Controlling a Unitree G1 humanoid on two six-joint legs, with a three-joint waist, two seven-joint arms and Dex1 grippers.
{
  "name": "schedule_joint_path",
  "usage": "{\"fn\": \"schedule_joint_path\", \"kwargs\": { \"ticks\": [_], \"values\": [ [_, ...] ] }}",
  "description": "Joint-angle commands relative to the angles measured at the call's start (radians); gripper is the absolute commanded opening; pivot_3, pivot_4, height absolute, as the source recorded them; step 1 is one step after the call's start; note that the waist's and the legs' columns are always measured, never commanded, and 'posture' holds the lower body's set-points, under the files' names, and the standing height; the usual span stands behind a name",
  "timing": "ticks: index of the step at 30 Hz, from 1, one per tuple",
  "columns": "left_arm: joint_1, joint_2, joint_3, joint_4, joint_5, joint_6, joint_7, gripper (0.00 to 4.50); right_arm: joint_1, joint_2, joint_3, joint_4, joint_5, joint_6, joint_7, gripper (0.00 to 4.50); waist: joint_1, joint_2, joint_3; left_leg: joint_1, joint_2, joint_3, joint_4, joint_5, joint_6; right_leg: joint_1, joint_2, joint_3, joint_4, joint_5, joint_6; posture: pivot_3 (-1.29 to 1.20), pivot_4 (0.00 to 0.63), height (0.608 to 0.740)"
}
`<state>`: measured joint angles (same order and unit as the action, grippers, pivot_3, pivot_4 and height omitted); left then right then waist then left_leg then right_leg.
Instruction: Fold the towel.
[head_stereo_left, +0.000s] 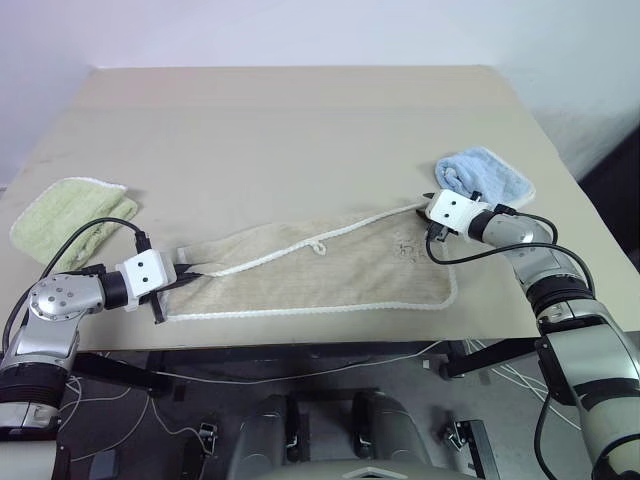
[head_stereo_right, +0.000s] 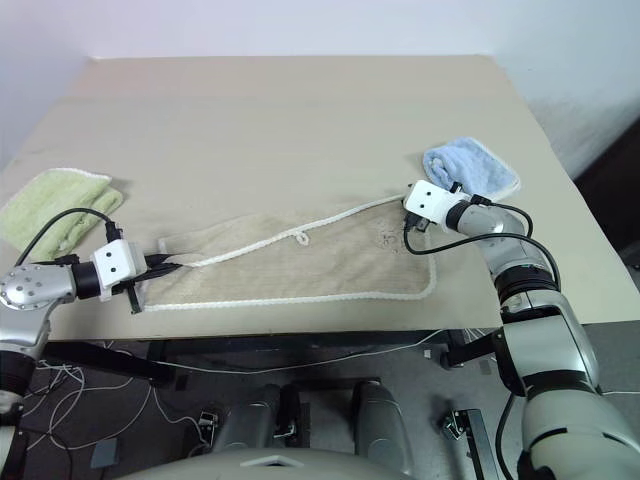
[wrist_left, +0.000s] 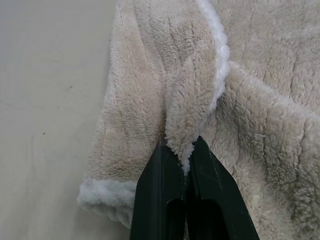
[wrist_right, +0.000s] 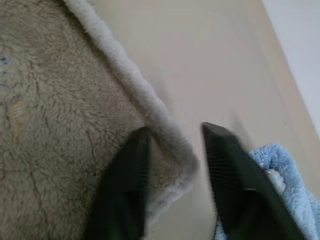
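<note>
Three cloths lie on the wide, pale beige table (head_stereo_left: 300, 120): one long beige fleecy towel with a white corded edge (head_stereo_left: 330, 275), spread along the table's near edge; one light green terry cloth, folded (head_stereo_left: 70, 215), at the table's left side; and one light blue terry cloth, folded (head_stereo_left: 487, 175), at the right, just beyond the beige towel's far right corner. Two grippers work the beige towel. The left gripper (wrist_left: 186, 165) has its two black fingers pinched together on a raised fold of the towel's left end. The right gripper (wrist_right: 172, 155) sits at the far right corner with its fingers apart, straddling the white edge, one finger over the fleece and one over bare table; it grips nothing. A faint small mark shows on the towel near the right gripper, too small to read.
</note>
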<state>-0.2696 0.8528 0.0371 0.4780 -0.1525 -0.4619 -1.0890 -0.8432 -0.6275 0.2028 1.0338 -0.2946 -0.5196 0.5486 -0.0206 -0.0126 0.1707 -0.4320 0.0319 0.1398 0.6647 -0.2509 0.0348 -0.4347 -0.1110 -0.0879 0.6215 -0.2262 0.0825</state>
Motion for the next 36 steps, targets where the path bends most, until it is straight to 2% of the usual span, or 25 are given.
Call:
{"fn": "schedule_joint_path", "kwargs": {
  "ticks": [1,2,7,11,18,22,24,28,33,36],
  "values": [
    [-0.001,0.015,0.032,-0.032,-0.013,0.009,0.01,0.0,-0.034,-0.011,-0.005,0.009,-0.003,-0.024,0.0,0.45,0.0,0.0,0.0,0.0,0.0,0.0,0.0,0.0,0.0,0.0,0.0,0.0,0.0,0.0,0.0,0.0,0.15,0.74],
    [-0.001,0.013,0.033,-0.035,-0.015,0.011,0.011,0.0,-0.034,-0.012,-0.005,0.01,-0.003,-0.026,0.001,0.03,0.0,0.0,0.0,0.0,0.0,0.0,0.0,0.0,0.0,0.0,0.0,0.0,0.0,0.0,0.0,0.0,0.15,0.74],
    [-0.005,-0.007,0.074,-0.045,-0.052,0.04,0.045,0.0,-0.034,-0.028,-0.011,0.001,-0.01,-0.036,-0.035,0.01,0.0,0.0,0.0,0.0,0.0,0.0,0.0,0.0,0.0,0.0,0.0,0.0,0.0,0.0,0.0,0.0,0.15,0.74],
    [-0.088,-0.034,0.107,0.005,-0.043,0.065,0.14,0.0,-0.057,-0.038,-0.024,-0.011,-0.006,-0.036,-0.055,0.01,0.003,0.0,0.0,0.0,0.0,0.0,0.0,0.0,0.0,0.0,0.0,0.0,0.0,0.0,0.0,0.0,0.15,0.74],
    [-0.463,-0.066,0.166,0.273,0.084,0.081,0.605,0.0,-0.222,-0.066,-0.081,-0.014,-0.009,-0.037,-0.29,0.01,0.001,0.001,0.001,0.0,-0.001,0.0,0.001,0.0,0.0,0.0,0.0,0.0,0.005,0.0,0.0,0.0,0.15,0.74],
    [-0.593,-0.04,0.222,0.36,0.071,0.078,0.758,0.0,-0.265,-0.101,-0.14,-0.067,0.045,-0.061,-0.315,0.01,-0.002,0.001,0.001,0.0,-0.001,0.001,0.0,0.0,0.0,0.0,0.0,0.0,0.004,-0.001,0.002,0.0,0.15,0.74],
    [-0.604,-0.025,0.235,0.356,0.045,0.084,0.735,0.0,-0.242,-0.104,-0.178,-0.139,0.138,-0.045,-0.202,0.01,-0.003,0.001,0.001,0.0,-0.001,0.003,0.0,0.0,0.0,0.0,0.0,0.0,0.004,-0.001,0.002,0.0,0.15,0.74],
    [-0.454,-0.016,0.233,0.224,-0.073,0.148,0.453,0.0,-0.021,-0.137,-0.171,-0.425,0.351,0.083,0.175,0.01,0.001,0.0,0.001,0.002,-0.001,0.004,0.0,0.0,0.0,0.003,0.0,0.001,0.004,-0.002,0.003,0.0,0.15,0.74],
    [-0.127,0.035,0.265,-0.041,-0.238,0.284,0.153,0.0,0.263,-0.237,-0.201,-0.726,0.494,0.302,0.393,0.01,0.001,0.001,0.001,0.005,-0.001,0.001,0.001,-0.001,0.001,0.005,-0.002,0.001,0.004,-0.002,0.003,0.0,0.15,0.74],
    [0.034,0.074,0.301,-0.157,-0.298,0.362,0.048,0.0,0.395,-0.309,-0.226,-0.849,0.55,0.401,0.482,0.01,0.002,0.001,0.002,0.004,-0.001,0.0,0.001,-0.001,0.001,0.003,-0.002,0.002,0.004,-0.002,0.003,0.0,0.15,0.74]
  ]
}}
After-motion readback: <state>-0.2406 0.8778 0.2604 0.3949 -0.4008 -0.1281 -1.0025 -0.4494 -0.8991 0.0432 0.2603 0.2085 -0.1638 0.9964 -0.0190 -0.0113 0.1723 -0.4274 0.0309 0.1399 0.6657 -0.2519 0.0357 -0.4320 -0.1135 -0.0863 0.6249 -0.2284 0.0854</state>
